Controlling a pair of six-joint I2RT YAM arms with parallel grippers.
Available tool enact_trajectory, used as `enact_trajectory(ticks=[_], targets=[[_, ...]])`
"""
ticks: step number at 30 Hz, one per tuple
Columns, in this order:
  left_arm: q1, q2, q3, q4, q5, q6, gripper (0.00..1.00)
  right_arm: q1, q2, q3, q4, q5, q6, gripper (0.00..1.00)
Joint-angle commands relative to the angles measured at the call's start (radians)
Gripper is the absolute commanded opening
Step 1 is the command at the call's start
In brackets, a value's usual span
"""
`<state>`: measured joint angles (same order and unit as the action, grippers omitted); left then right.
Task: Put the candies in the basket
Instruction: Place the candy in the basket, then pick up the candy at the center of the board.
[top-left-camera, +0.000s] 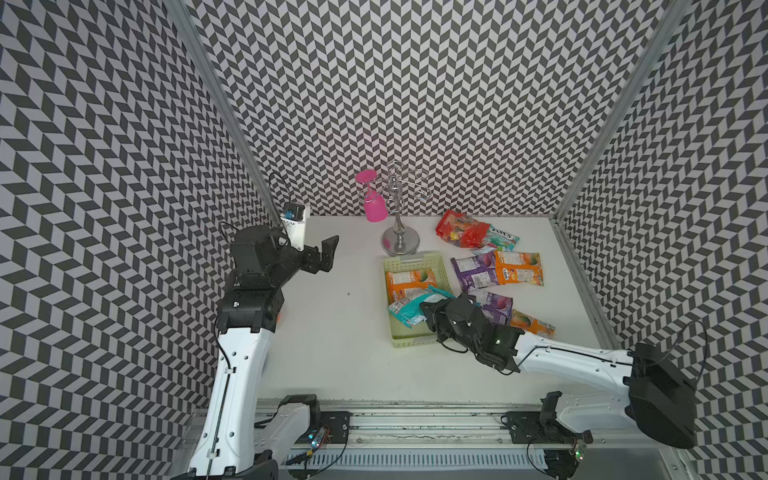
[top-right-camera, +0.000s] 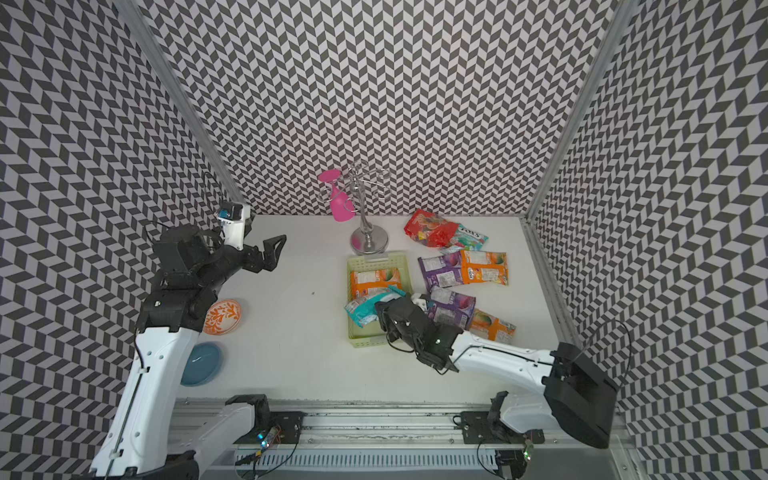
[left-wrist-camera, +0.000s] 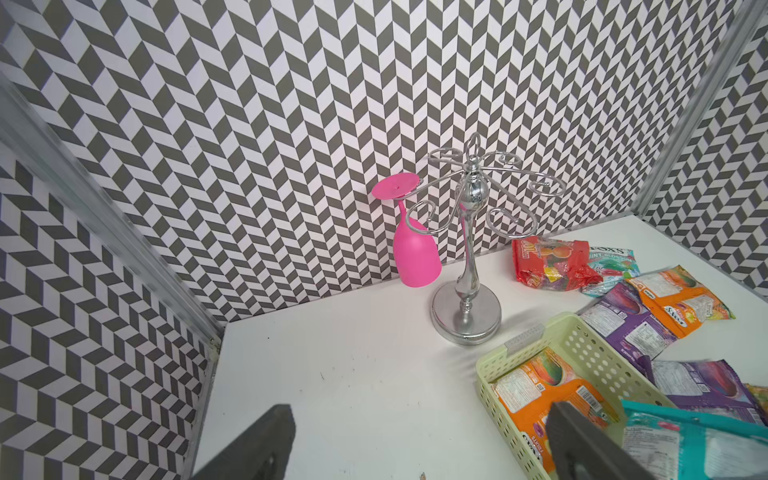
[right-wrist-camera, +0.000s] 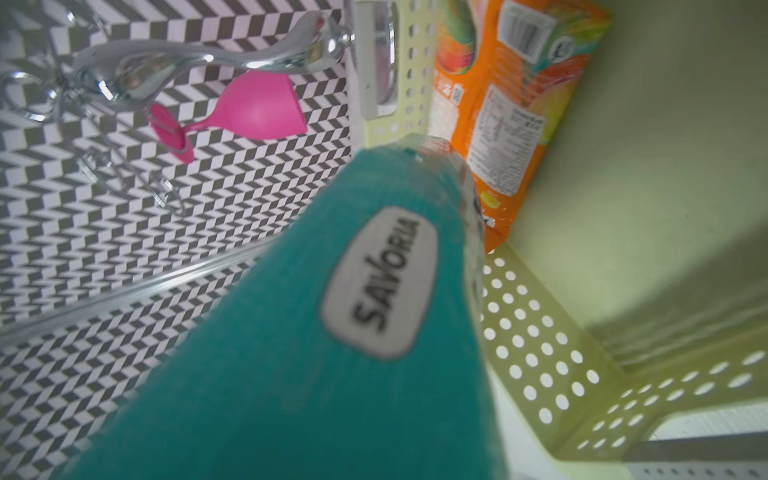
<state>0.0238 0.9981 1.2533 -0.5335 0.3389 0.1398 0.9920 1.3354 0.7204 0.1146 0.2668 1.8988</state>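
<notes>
The pale-green basket (top-left-camera: 409, 261) (top-right-camera: 376, 261) (left-wrist-camera: 582, 332) (right-wrist-camera: 532, 332) sits mid-table with an orange candy bag (top-left-camera: 409, 280) (top-right-camera: 374, 279) (left-wrist-camera: 536, 386) (right-wrist-camera: 511, 104) lying flat in it. My right gripper (top-left-camera: 428, 309) (top-right-camera: 384, 309) is shut on a teal candy bag (top-left-camera: 411, 307) (top-right-camera: 368, 307) (right-wrist-camera: 374, 332), held over the basket's near half; the bag hides the fingers in the right wrist view. To the basket's right lie loose candies: red (top-left-camera: 461, 228), teal (top-left-camera: 503, 239), purple (top-left-camera: 473, 272), orange (top-left-camera: 519, 268), purple (top-left-camera: 492, 305), orange (top-left-camera: 534, 324). My left gripper (top-left-camera: 328, 253) (top-right-camera: 274, 249) (left-wrist-camera: 419, 436) hangs open and empty at the far left.
A silver glass stand (top-left-camera: 399, 232) (left-wrist-camera: 465, 307) with a pink glass (top-left-camera: 374, 203) hanging upside down stands just behind the basket. An orange-and-white plate (top-right-camera: 222, 316) and a blue plate (top-right-camera: 201, 363) lie by the left arm's base. Patterned walls close in three sides.
</notes>
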Motion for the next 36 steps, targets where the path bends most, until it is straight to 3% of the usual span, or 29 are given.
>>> enact_trajectory(ticks=[1,3,6,12,22,27,30,36], targets=[[-0.004,-0.013,-0.005,0.032,0.026,-0.014,0.99,0.003,0.028,0.024,0.057,0.051,0.1,0.05],[-0.006,-0.012,-0.006,0.033,0.035,-0.016,0.99,0.001,0.049,0.039,0.037,0.057,0.11,0.15],[-0.008,-0.011,-0.005,0.032,0.036,-0.016,0.99,0.002,0.067,0.056,0.031,0.045,0.102,0.39],[-0.012,-0.007,-0.008,0.034,0.034,-0.013,0.99,0.002,0.016,0.143,-0.095,0.013,-0.027,0.68],[-0.001,0.004,-0.045,0.06,0.05,-0.027,0.99,-0.017,-0.211,0.091,-0.236,0.023,-0.182,0.64],[0.008,0.008,-0.072,0.072,0.073,-0.04,0.99,-0.17,-0.192,0.15,-0.231,-0.133,-0.572,0.62],[0.01,0.009,-0.083,0.074,0.081,-0.043,0.99,-0.232,-0.146,0.258,-0.332,-0.17,-0.805,0.62],[0.022,0.009,-0.121,0.093,0.105,-0.05,0.99,-0.354,-0.143,0.313,-0.434,-0.182,-1.065,0.62]])
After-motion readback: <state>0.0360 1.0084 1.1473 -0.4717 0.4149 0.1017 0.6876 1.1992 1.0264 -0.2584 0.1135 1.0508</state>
